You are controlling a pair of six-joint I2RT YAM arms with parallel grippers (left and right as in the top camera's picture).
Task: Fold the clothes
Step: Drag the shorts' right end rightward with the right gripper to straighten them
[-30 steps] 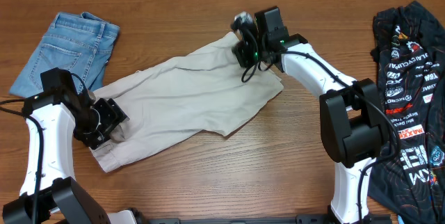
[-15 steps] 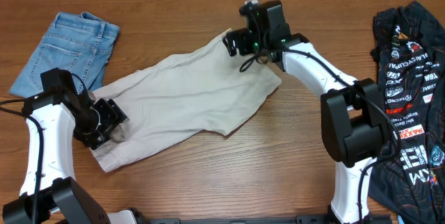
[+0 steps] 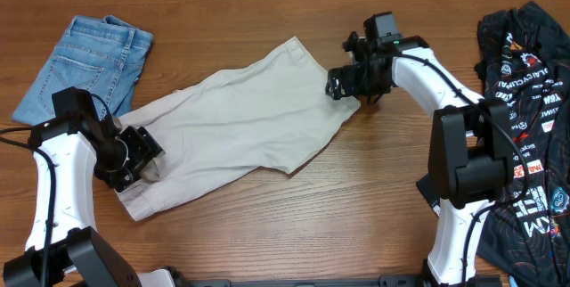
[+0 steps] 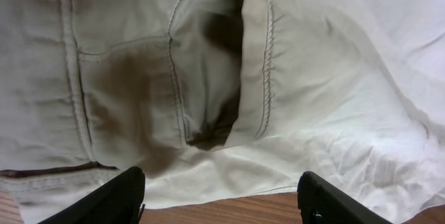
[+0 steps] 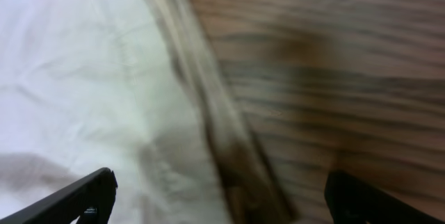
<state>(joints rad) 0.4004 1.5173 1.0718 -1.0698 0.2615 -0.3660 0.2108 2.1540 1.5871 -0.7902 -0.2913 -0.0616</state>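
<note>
Cream-beige shorts (image 3: 240, 122) lie spread flat and slanted across the middle of the table. My left gripper (image 3: 141, 159) hovers over their lower left end. In the left wrist view it (image 4: 222, 206) is open, with a hem edge, seams and pocket stitching of the shorts (image 4: 334, 78) in front of it and bare wood between its fingers. My right gripper (image 3: 338, 84) is at the shorts' upper right edge. In the blurred right wrist view it (image 5: 226, 206) is open above the cloth edge (image 5: 69, 78), holding nothing.
Light-blue denim shorts (image 3: 85, 69) lie folded at the far left, close to the cream shorts' left end. A black jersey with white print (image 3: 525, 118) is heaped along the right edge. The wooden table (image 3: 356, 225) is bare in front of the shorts.
My right gripper has opened, let go of the shorts' upper corner and swung right and down to their right edge. The corner now lies flat. The left arm has not moved.
</note>
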